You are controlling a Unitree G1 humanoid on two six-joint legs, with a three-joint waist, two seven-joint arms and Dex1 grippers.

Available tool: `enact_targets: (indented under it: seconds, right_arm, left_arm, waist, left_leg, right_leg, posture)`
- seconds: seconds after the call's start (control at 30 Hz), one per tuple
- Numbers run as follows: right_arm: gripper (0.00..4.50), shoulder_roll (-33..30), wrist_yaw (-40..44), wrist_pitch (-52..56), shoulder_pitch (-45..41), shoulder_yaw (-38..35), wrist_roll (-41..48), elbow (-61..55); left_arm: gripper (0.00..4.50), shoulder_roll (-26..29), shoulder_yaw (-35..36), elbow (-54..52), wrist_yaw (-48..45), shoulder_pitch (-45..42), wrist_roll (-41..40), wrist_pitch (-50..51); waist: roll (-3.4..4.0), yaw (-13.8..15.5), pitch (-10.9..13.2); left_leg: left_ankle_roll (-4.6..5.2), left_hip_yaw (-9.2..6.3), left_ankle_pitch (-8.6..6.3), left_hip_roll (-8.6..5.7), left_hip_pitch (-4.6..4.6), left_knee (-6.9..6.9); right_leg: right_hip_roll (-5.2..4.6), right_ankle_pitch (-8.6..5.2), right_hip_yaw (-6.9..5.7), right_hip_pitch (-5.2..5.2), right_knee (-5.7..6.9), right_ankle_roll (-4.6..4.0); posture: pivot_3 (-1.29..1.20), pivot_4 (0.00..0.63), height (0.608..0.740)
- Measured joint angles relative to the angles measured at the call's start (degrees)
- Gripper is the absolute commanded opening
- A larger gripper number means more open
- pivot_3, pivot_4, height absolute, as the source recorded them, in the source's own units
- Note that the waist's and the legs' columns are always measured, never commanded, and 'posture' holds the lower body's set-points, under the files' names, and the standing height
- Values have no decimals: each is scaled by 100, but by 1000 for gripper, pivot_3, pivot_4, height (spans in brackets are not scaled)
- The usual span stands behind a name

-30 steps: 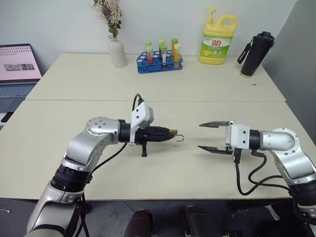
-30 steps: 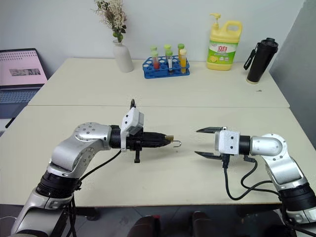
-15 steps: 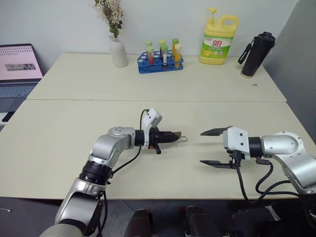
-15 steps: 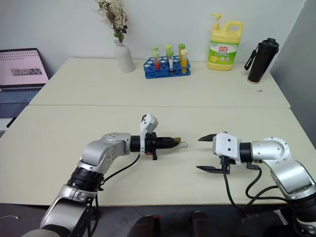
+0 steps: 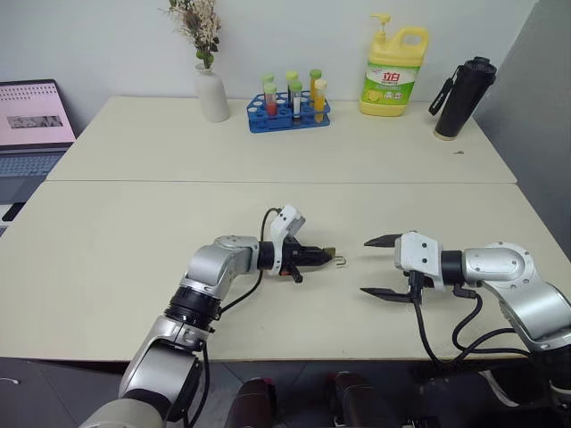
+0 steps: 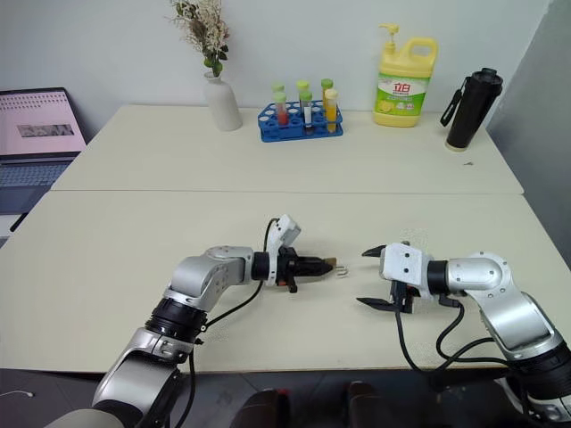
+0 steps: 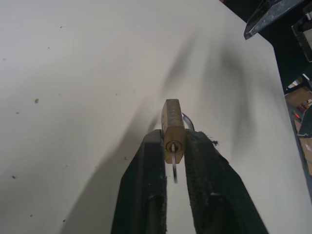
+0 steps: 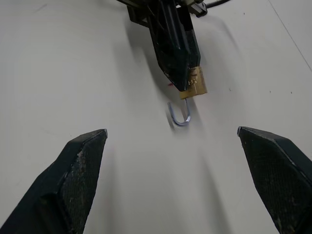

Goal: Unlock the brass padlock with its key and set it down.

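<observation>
Padlock: you have the brass padlock point(image 7: 173, 131) pinched between the two black fingers point(image 7: 144, 195) of your left tool point(image 5: 323, 257), low over the front part of the tabletop point(image 5: 134, 232), roughly in the middle between your two arms.
Shackle: its thin silvery shackle point(image 8: 180, 116) is swung open, a hooked end pointing away from the left tool toward your right tool; you see it best in the right wrist view.
Keyway: in the left wrist view the round keyway on the brass body faces the camera, with a thin silvery sliver just below it between the fingers; you cannot tell what that sliver is.
Left tool: narrow, closed on the brass body from both sides, lying nearly level and pointing toward your right side.
Right tool point(image 5: 379, 266): wide, its two black fingers point(image 8: 78, 165) spread far apart with nothing between them, aimed at the padlock and standing apart from it.
Contact with tabletop: you cannot tell whether the padlock touches the surface or hangs just above it.
Background: at the far edge stand a white vase point(image 5: 212, 94), a blue rack of tubes point(image 5: 290, 105), a yellow bottle point(image 5: 393, 71) and a black flask point(image 5: 462, 98); a laptop point(image 5: 31, 125) sits off to your left.
</observation>
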Motion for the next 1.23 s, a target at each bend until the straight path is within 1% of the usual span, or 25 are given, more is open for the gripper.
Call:
enact_targets:
  seconds: [0.1, 0.17, 0.2, 0.3, 0.47, 0.57, 0.7, 0.77, 0.93, 1.0, 1.1, 1.23]
  right_arm:
    - [4500, -60, 0, 103, 4, -19, 4, -1]
    - [4500, -118, -1, 163, 42, -118, 12, -41]
    - [4500, -130, -6, 201, 65, -200, 16, -84]
    - [4500, -140, -64, 271, 120, -286, 21, -116]
    - [4500, -130, -77, 384, 263, -440, 130, -202]
    - [4500, -100, -67, 390, 249, -464, 262, -222]
    - [4500, -57, 38, 289, 125, -437, 299, -145]
    - [4500, -30, 71, 148, 26, -432, 296, -42]
    - [4500, 40, 259, -89, -57, -420, 299, 170]
    - [4500, 42, 353, -108, -63, -420, 349, 180]
    - [4500, 43, 461, -108, -95, -427, 470, 184]
    - [4500, 42, 534, -93, -199, -431, 525, 202]
  left_arm:
    - [2633, 70, -159, 109, 18, -111, 391, -641]
    - [2633, 217, -120, 103, 76, -308, 569, -1158]
    - [2633, 330, 13, 21, 76, -413, 592, -1373]
    - [2633, 560, 387, -520, 42, -455, 470, -1427]
    - [2633, 1190, 648, -1743, -370, 278, 197, -1480]
    - [3208, 1771, 795, -2409, -587, 913, 157, -1688]
    - [4451, 2315, 1148, -2977, -682, 1678, 133, -1809]
    - [4480, 2437, 1230, -3151, -696, 1927, 132, -1946]
    - [4480, 2502, 1383, -3620, -520, 2564, 139, -2066]
    - [4480, 2493, 1488, -3826, -327, 2658, 69, -1892]
    - [4480, 2532, 1599, -4124, -274, 2868, -104, -1672]
    - [4480, 2530, 1599, -4154, -180, 2899, -204, -1513]
  waist:
    - [0, 1, 0]
    - [-1, 5, 1]
    - [-1, 0, 1]
    - [0, -7, 0]
    - [0, -16, 0]
    - [0, -20, 0]
    - [0, -7, 1]
    - [0, 11, 1]
    - [-1, 18, 0]
    - [-1, 21, 0]
    - [-1, 7, 0]
    - [-1, 5, 0]
  left_leg:
    - [0, -1, 0, 0, -1, 0]
    - [0, -2, 0, 1, -2, 0]
    - [0, 0, 0, 1, 0, -2]
    - [0, 0, 0, 2, 0, -4]
    - [-1, -1, 0, 5, 0, -5]
    - [-1, 0, 0, 9, 3, -6]
    - [0, 0, 0, 8, 3, -5]
    - [0, 1, 0, 3, 3, -4]
    - [1, 3, -1, 5, 1, -3]
    - [1, -2, -1, 8, 2, -3]
    - [1, 1, -1, 10, 5, -5]
    - [1, -1, -1, 11, 6, -4]
  right_leg:
    - [0, 2, 1, 0, 0, -4]
    - [0, 3, 1, 0, 0, -4]
    - [0, 3, 2, -1, 0, -4]
    - [-1, 2, 3, 0, -1, -3]
    - [-6, 3, 4, -1, -1, -4]
    - [-11, 1, 6, -1, -1, -3]
    - [-10, -9, 4, 0, -3, 14]
    - [-10, -9, 2, 1, -4, 15]
    - [-18, -9, 5, 2, -7, 14]
    - [-18, -9, 1, 2, -5, 15]
    - [-18, -9, 4, 2, -4, 15]
    - [-15, -9, 2, 2, -3, 15]
  posture:
    - [0, 150, 740]
    - [0, 150, 740]
    - [0, 150, 740]
    - [0, 150, 740]
    - [0, 150, 740]
    - [0, 150, 740]
    - [0, 150, 740]
    - [0, 150, 740]
    - [0, 150, 740]
    - [0, 150, 740]
    - [0, 150, 740]
    - [0, 150, 740]
